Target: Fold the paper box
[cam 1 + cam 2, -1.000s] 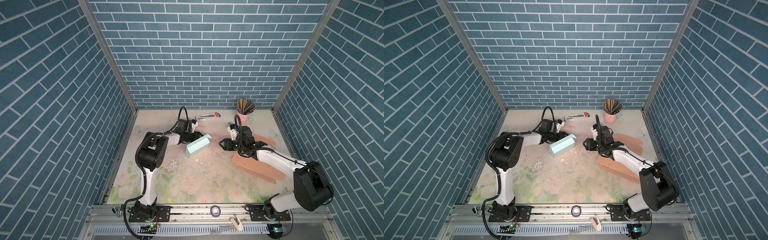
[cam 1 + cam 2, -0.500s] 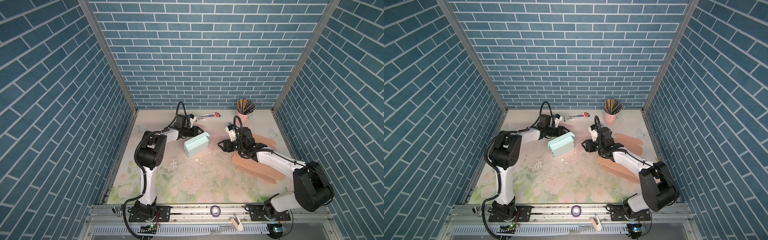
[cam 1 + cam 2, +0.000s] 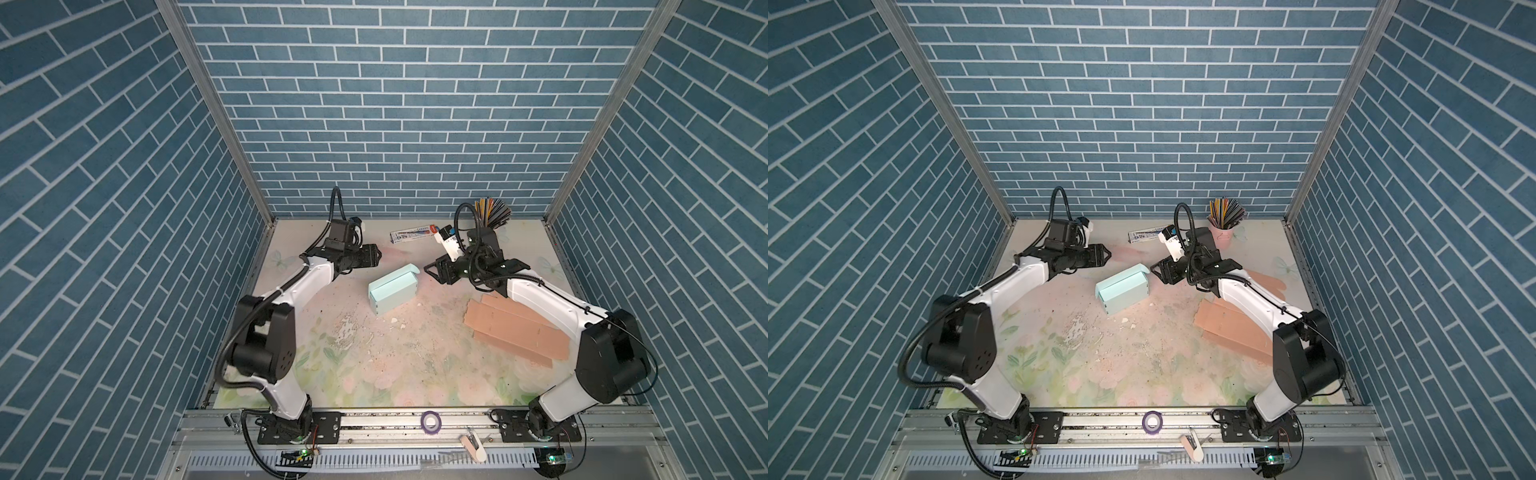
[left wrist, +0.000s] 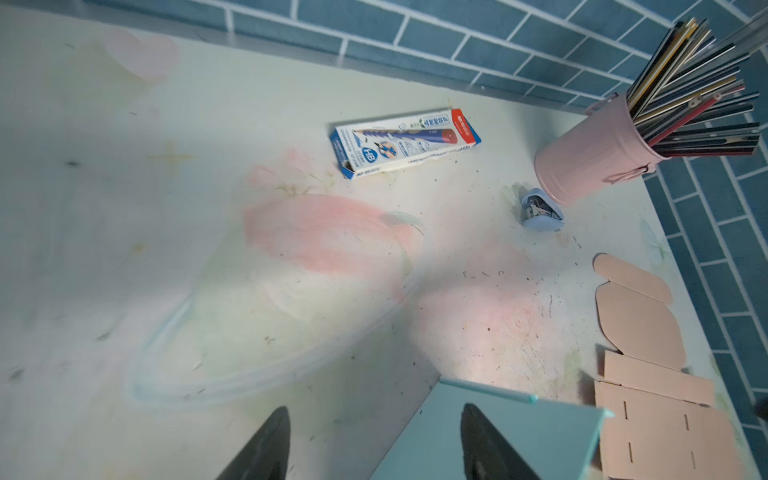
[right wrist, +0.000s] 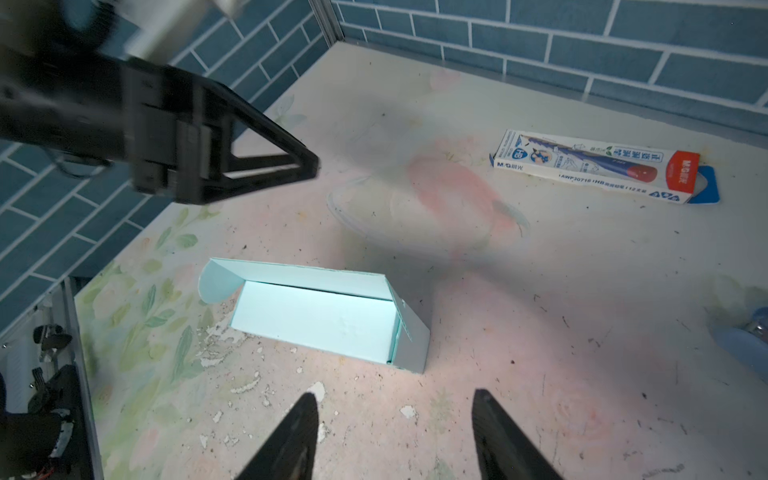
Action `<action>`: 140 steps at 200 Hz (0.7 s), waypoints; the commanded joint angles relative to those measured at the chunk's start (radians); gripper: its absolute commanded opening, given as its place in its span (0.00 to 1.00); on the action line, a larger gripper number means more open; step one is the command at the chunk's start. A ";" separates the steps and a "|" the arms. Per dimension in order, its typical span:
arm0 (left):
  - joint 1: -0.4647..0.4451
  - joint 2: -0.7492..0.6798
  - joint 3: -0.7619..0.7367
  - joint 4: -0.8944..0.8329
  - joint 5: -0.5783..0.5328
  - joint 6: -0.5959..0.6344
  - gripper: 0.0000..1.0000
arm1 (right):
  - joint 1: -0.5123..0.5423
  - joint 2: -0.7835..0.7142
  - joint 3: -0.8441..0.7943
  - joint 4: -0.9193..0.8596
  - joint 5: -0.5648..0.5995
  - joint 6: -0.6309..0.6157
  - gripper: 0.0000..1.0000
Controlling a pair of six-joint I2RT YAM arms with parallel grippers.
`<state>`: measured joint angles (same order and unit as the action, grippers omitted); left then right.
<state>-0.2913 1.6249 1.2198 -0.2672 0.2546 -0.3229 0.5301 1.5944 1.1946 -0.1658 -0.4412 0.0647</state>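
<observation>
The light teal paper box lies on the mat between the two arms, free of both. In the right wrist view the box has its lid propped ajar, with a rounded side flap sticking out. My left gripper hovers behind and to the left of the box. It is open and empty, with a box corner under one finger. My right gripper is just right of the box, open with bare mat between its fingers.
Flat brown cardboard blanks lie under the right arm. A pencil carton and a pink cup of pencils stand at the back. A small blue sharpener lies by the cup. A purple tape roll sits on the front rail.
My left gripper has pulled back from the box toward the back left, and its jaws have widened. The right gripper shifted slightly toward the box. The box has stayed in place.
</observation>
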 commanded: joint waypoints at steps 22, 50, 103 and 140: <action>-0.131 -0.245 -0.161 -0.227 -0.242 0.012 0.65 | 0.006 0.101 0.131 -0.140 -0.019 -0.120 0.60; -0.200 -0.348 -0.235 -0.259 -0.243 -0.026 0.63 | 0.013 0.160 0.203 -0.206 -0.037 -0.159 0.59; -0.212 -0.390 -0.291 -0.200 -0.159 -0.059 0.61 | 0.040 0.265 0.336 -0.313 -0.012 -0.196 0.59; -0.212 -0.379 -0.304 -0.155 -0.145 -0.070 0.60 | 0.059 0.322 0.406 -0.368 0.038 -0.217 0.58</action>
<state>-0.5007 1.2392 0.9329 -0.4591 0.0982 -0.3725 0.5762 1.8835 1.5528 -0.4572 -0.4362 -0.0742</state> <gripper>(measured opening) 0.605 0.585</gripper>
